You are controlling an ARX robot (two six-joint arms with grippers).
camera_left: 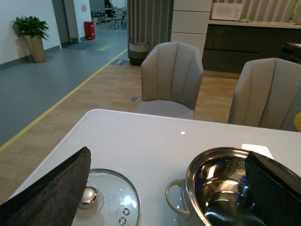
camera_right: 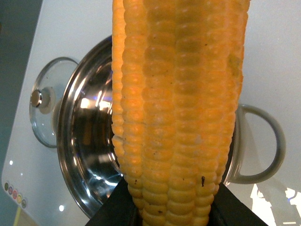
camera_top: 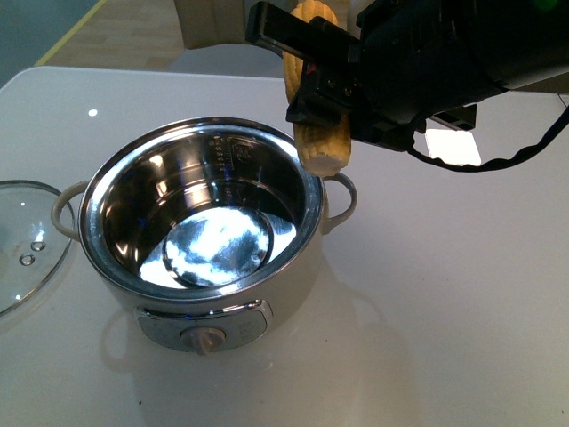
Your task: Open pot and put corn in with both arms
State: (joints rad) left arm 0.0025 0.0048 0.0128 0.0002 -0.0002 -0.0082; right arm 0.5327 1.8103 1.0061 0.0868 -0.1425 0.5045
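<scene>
The pot [camera_top: 293,276] stands open in the middle of the white table, its shiny steel bowl empty, knob facing me. My right gripper [camera_top: 322,89] is shut on the yellow corn [camera_top: 322,147] and holds it nearly level over the pot's far right rim. In the right wrist view the corn [camera_right: 176,113] fills the frame above the pot [camera_right: 89,141]. My left gripper [camera_left: 167,188] is open and empty, its fingers [camera_left: 51,188] spread on the near side of the lid and the pot [camera_left: 214,188].
The round glass lid [camera_top: 22,240] lies flat on the table left of the pot; it also shows in the left wrist view [camera_left: 106,200] and the right wrist view [camera_right: 47,106]. Two grey chairs [camera_left: 171,77] stand beyond the table's far edge.
</scene>
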